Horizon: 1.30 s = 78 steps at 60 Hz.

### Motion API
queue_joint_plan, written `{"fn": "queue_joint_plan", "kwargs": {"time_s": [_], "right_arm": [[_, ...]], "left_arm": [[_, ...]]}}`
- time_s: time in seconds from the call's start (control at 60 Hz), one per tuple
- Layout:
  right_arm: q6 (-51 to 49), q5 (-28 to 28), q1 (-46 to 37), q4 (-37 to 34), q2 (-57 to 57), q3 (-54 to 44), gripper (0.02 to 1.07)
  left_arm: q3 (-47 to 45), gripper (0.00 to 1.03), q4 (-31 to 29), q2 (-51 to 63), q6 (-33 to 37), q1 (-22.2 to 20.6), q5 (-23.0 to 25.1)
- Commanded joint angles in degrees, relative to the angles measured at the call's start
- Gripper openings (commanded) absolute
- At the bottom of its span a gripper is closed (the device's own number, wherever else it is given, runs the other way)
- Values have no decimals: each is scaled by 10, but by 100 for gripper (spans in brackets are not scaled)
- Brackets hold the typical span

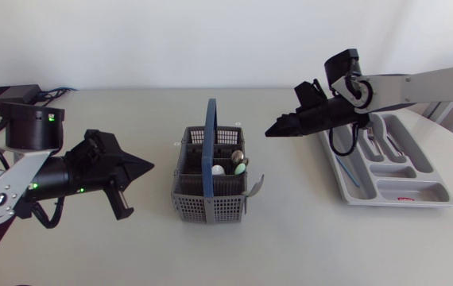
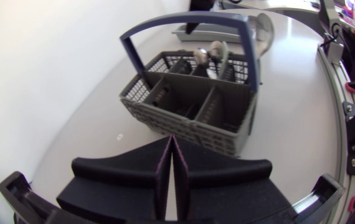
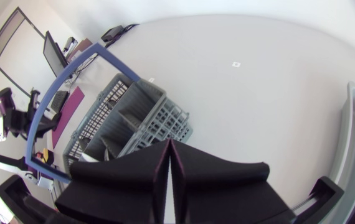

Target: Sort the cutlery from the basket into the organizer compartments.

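Note:
A grey slotted cutlery basket (image 1: 211,187) with a blue arched handle (image 1: 209,143) stands mid-table, holding several pieces of cutlery (image 1: 237,163) in its right compartments. The grey organizer tray (image 1: 417,195) lies at the right, with a few utensils (image 1: 385,147) in its far compartments. My left gripper (image 1: 149,167) hovers left of the basket, shut and empty, pointing at it. My right gripper (image 1: 271,131) hangs shut and empty above the table between basket and tray. In the left wrist view the basket (image 2: 190,102) sits just ahead of the shut gripper (image 2: 171,140); in the right wrist view the basket (image 3: 124,121) lies ahead of the shut gripper (image 3: 169,144).
A blue-handled utensil (image 1: 347,171) lies in the tray's long left slot. A small black box (image 1: 8,95) with cables sits at the far left corner of the table. The tray's edge (image 3: 352,143) shows beside the right gripper.

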Motion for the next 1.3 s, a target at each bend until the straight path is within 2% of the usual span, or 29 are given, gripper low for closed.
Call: {"fn": "queue_joint_plan", "kwargs": {"time_s": [0.0, 0.133, 0.317, 0.45, 0.583, 0.767, 1.067, 1.283], "right_arm": [[28, 2, 1, 10, 53, 48, 8], [52, 2, 17, 17, 113, 116, 8], [67, 2, 38, -7, 193, 221, 8], [67, 2, 52, -31, 236, 277, 8], [52, -12, 60, -67, 270, 312, 8], [14, -26, 66, -86, 218, 241, 8], [-13, -30, 67, -69, 103, 86, 8], [-21, -28, 64, -55, 18, -26, 8]], "left_arm": [[-17, 4, -41, -28, 26, -34, 7], [-22, 4, -67, -35, 21, -83, 7], [-49, 4, -45, 10, 18, -132, 7], [-54, 4, -30, 47, 18, -139, 7], [-59, 4, 21, 82, 8, -128, 7], [-59, 4, 88, 127, -2, -89, 7], [-59, 4, 128, 134, 5, -6, 7], [-44, 4, 155, 153, 5, 13, 7]]}}
